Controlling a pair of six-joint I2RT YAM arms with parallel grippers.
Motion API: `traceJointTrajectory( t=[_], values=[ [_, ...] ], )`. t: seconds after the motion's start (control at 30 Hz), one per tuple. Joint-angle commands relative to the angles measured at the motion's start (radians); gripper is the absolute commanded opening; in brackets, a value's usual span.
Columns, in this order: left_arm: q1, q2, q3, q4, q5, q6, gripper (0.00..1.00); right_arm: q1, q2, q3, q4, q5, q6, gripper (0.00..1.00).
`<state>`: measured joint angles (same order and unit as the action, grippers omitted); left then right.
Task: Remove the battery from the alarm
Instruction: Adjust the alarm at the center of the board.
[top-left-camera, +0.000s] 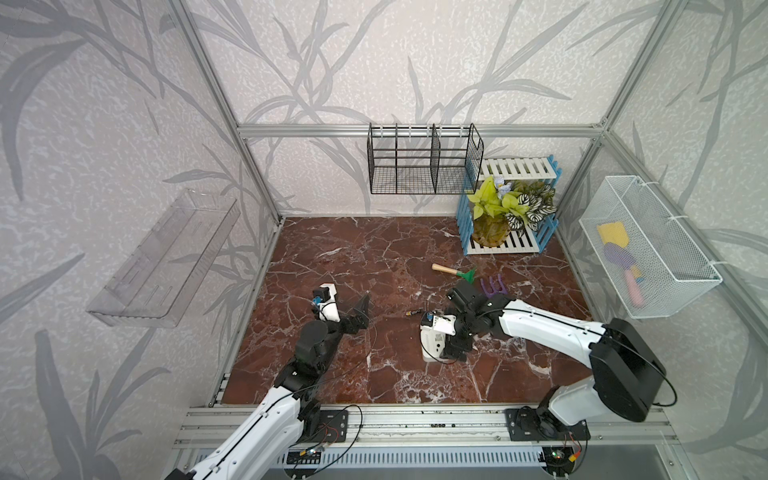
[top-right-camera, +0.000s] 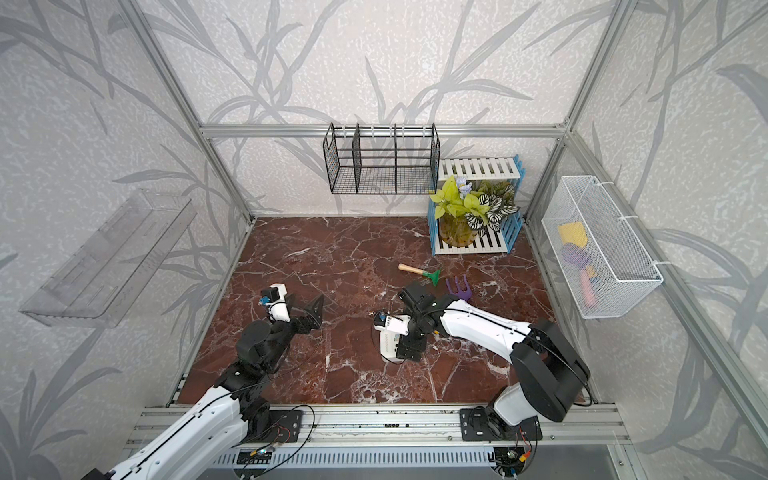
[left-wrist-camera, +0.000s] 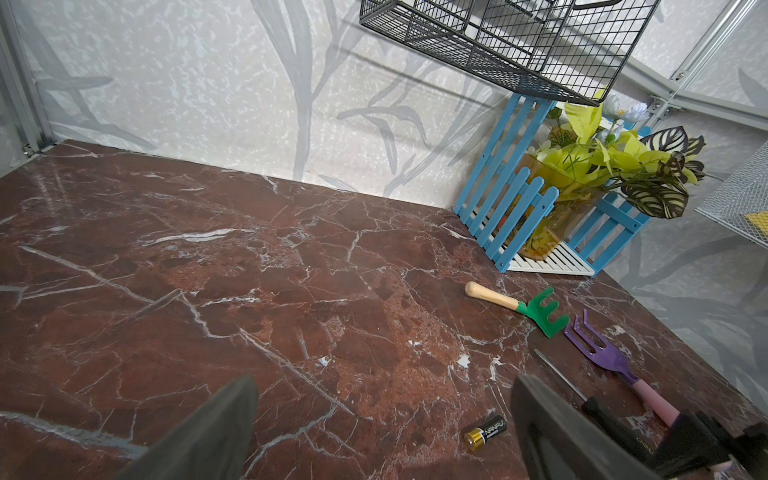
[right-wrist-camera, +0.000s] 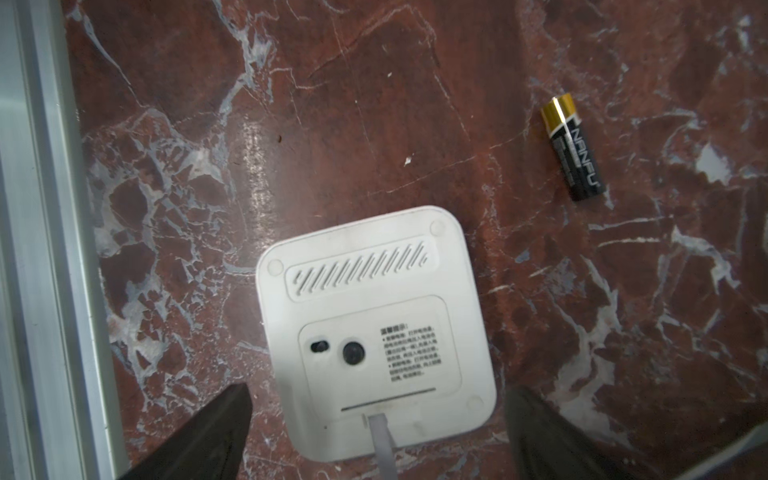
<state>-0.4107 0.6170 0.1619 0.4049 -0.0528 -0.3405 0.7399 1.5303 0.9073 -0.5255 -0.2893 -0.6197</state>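
My right gripper hangs over the alarm, jaws spread wide and holding nothing. One dark finger shows at each side of the white case along the bottom of the right wrist view. The alarm lies back-up on the red marble table, its vent slots and printed label showing. The battery lies loose on the marble in the upper right of that view, apart from the alarm, its gold end toward the top of the frame. In a top view the battery sits near frame centre, between my two arms. My left gripper is likewise spread wide and empty above bare marble.
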Motion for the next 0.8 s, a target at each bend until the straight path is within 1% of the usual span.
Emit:
traceJointTrajectory(
  t=[0.0,0.17,0.3,0.47,0.53,0.63,0.67,0.77],
  values=[
    [0.005,-0.014,-0.008,0.017,0.022,-0.007,1.0,0.003,0.041,0.034,-0.034,0.021,-0.035,0.99],
    [0.005,-0.01,-0.008,0.032,0.05,-0.006,1.0,0.004,0.101,0.063,-0.019,0.048,-0.047,0.99],
    [0.006,0.008,-0.005,0.069,0.117,0.014,1.0,0.006,0.14,0.075,-0.008,0.017,-0.062,0.99],
    [0.006,0.027,0.031,0.051,0.191,0.086,1.0,0.013,0.156,0.09,-0.028,-0.071,-0.09,0.78],
    [0.006,0.035,0.047,0.054,0.239,0.136,1.0,0.012,0.135,0.089,-0.044,-0.107,-0.104,0.72],
    [0.006,0.048,0.076,0.044,0.359,0.274,1.0,-0.001,0.085,0.09,-0.068,-0.181,-0.089,0.64],
    [0.006,0.053,0.09,0.032,0.398,0.321,1.0,-0.014,0.068,0.092,-0.078,-0.22,-0.07,0.61],
    [0.005,0.062,0.138,-0.034,0.525,0.472,1.0,-0.065,-0.027,0.074,-0.089,-0.356,-0.005,0.57]
  ],
)
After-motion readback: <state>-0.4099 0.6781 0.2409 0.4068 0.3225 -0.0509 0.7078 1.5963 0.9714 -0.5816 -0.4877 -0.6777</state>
